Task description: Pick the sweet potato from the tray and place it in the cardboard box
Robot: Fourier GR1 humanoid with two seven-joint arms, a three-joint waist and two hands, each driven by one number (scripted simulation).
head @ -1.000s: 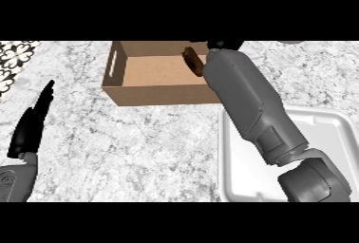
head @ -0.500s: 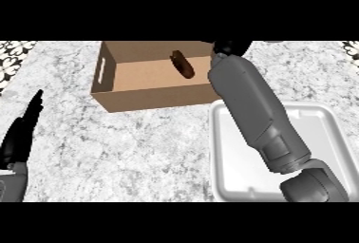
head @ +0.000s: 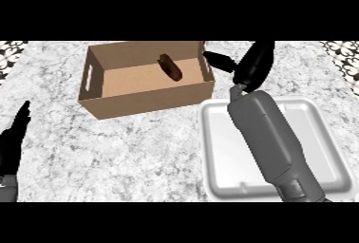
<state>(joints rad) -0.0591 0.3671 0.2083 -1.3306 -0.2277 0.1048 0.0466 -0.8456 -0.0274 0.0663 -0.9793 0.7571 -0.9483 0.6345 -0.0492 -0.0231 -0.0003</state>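
Observation:
A dark brown sweet potato (head: 169, 66) lies inside the open cardboard box (head: 144, 97), near its far right side. My right hand (head: 251, 66) is just right of the box, fingers straight and spread, holding nothing. Its grey forearm crosses the white tray (head: 322, 156), which shows nothing inside. My left hand (head: 14, 137) rests at the left edge, fingers up and straight.
The box sits at the back of the marble counter (head: 126, 152), its cut-out handle (head: 91, 76) facing left. The tray fills the near right. Patterned floor shows at both far corners.
The sweet potato has left my right hand and now lies in the box. The hand has drawn back to the right, clear of the box's rim. The view has shifted slightly.

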